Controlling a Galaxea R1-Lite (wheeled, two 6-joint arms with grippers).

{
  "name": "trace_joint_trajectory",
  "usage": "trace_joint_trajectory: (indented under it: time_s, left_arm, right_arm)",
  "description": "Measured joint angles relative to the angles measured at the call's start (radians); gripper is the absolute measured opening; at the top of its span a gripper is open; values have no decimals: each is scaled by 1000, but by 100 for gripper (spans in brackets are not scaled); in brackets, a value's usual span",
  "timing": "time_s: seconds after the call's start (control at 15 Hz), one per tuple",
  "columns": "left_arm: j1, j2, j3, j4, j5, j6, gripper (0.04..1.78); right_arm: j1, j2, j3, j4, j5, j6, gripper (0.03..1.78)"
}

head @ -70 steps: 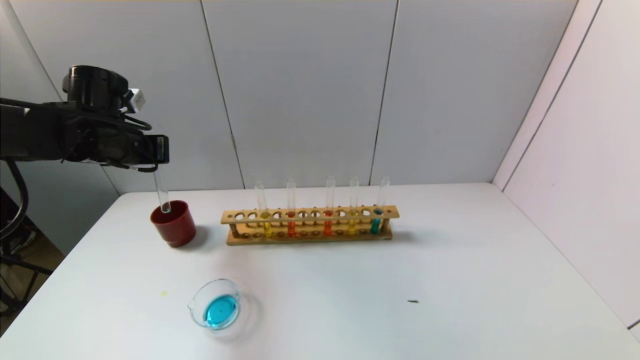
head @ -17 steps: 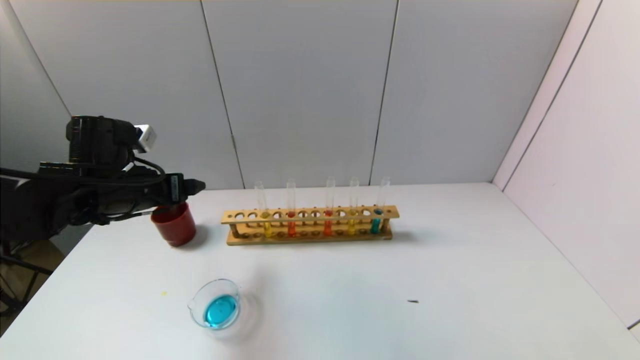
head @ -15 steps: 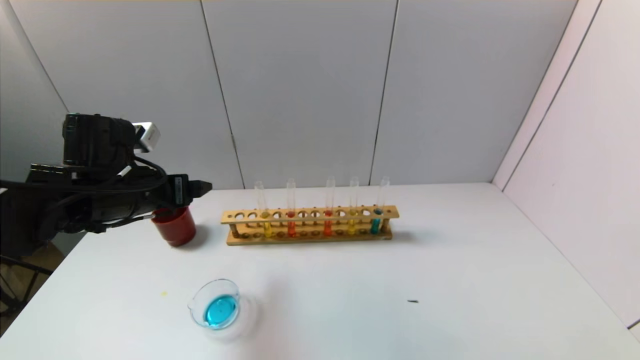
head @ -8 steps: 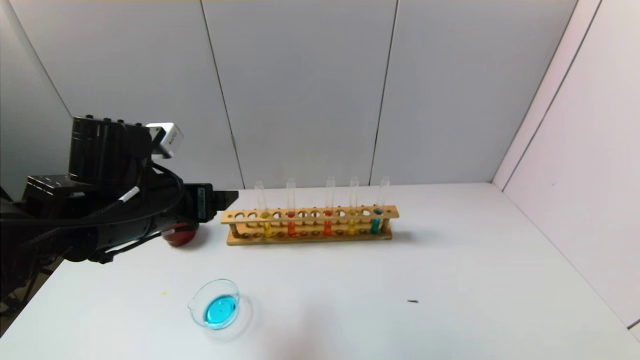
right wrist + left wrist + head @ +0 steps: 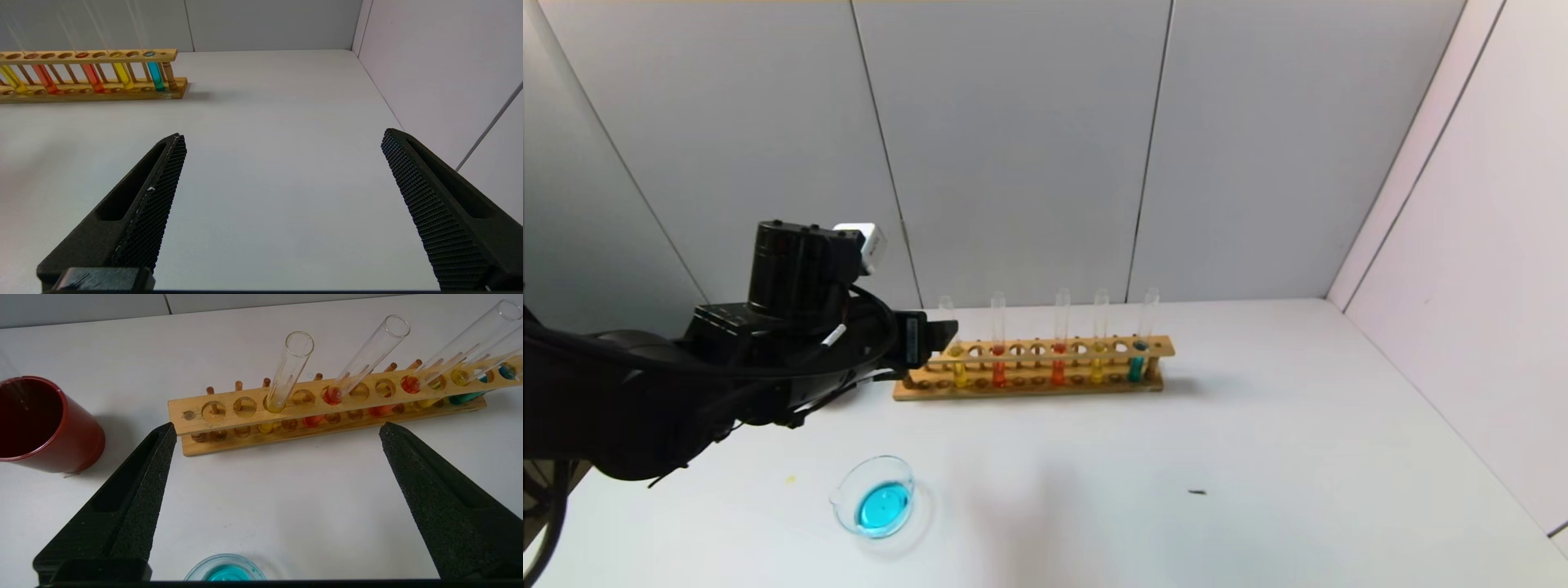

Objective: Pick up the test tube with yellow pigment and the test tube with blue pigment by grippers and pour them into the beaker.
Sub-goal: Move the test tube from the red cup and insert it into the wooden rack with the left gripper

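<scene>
A: How do the jaws of the left gripper (image 5: 278,430) stand?

B: Wide apart, with nothing between them. In the left wrist view the two black fingers (image 5: 139,486) rise from the lower corners of the frame, and their tips reach about the level of the near edge of the wooden rack (image 5: 229,435).

A: And in the head view?

B: The left gripper (image 5: 935,341) sits left of centre in the frame, its tip at the left end of the rack (image 5: 1029,390). The black arm runs off to the lower left.

A: Where are the tubes?

B: The test tube with yellow pigment (image 5: 953,347) stands upright in the rack, closest to the gripper. In the wrist view it (image 5: 288,371) shows in the upper middle, between the fingertips but farther back. A second yellow tube stands farther right in the rack. The test tube with blue pigment (image 5: 1141,347) is at the rack's right end; two orange-red tubes (image 5: 998,347) stand between.

A: The beaker?

B: The beaker (image 5: 876,505) is in the lower left of the head view, well apart from the rack, with blue liquid in its bottom. A dark red cup (image 5: 36,424) stands at the left edge of the wrist view, beside the rack's end.

A: The right gripper?

B: The right gripper (image 5: 282,139) also has its jaws spread and empty, over bare table (image 5: 265,163), with the rack in the upper left of its view.
</scene>
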Motion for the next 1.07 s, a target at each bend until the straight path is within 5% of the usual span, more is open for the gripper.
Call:
trace_joint_trajectory:
  time_s: [1.07]
  left_arm:
    - [59, 350, -282, -44, -1, 21, 175]
  right_arm:
    - [0, 0, 0, 0, 0, 0, 174]
